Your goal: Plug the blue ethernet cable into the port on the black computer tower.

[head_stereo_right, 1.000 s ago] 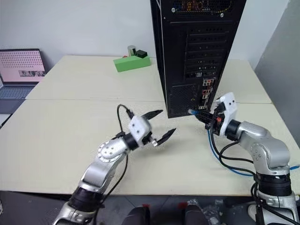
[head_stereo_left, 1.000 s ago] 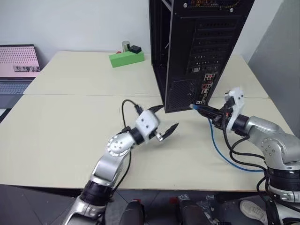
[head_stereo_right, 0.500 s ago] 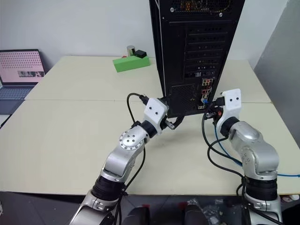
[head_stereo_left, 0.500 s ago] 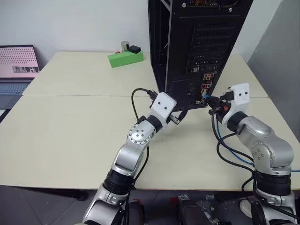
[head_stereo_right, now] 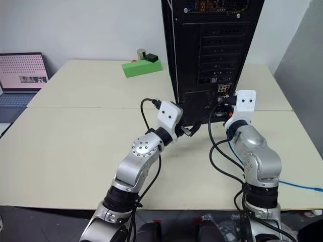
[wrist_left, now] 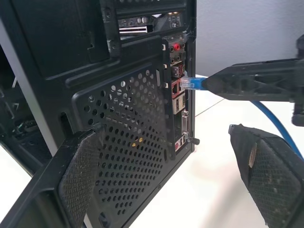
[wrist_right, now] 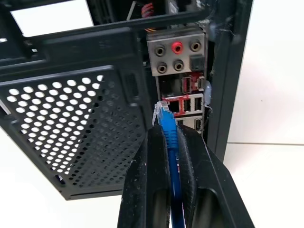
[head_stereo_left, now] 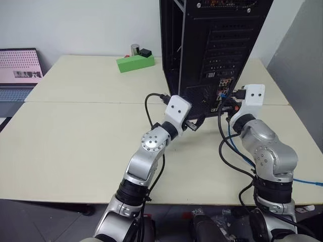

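The right gripper (wrist_right: 170, 142) pinches the thin, limp bright-blue ethernet cable (wrist_right: 169, 137) just behind its fragile clear plug, held just short of the port (wrist_right: 174, 106) on the black metal computer tower (head_stereo_left: 212, 45). The left gripper (wrist_left: 166, 175) gapes wide, empty, alongside.

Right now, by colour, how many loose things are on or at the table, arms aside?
Black: 2, the black computer tower and a small black box by the green block
Blue: 1, the blue ethernet cable, pinched in the right gripper
Green: 1, a green block
Grey: 2, a laptop at the table's far left and a small cylinder behind the green block
Red: 1, a small thing behind the green block
Total: 7
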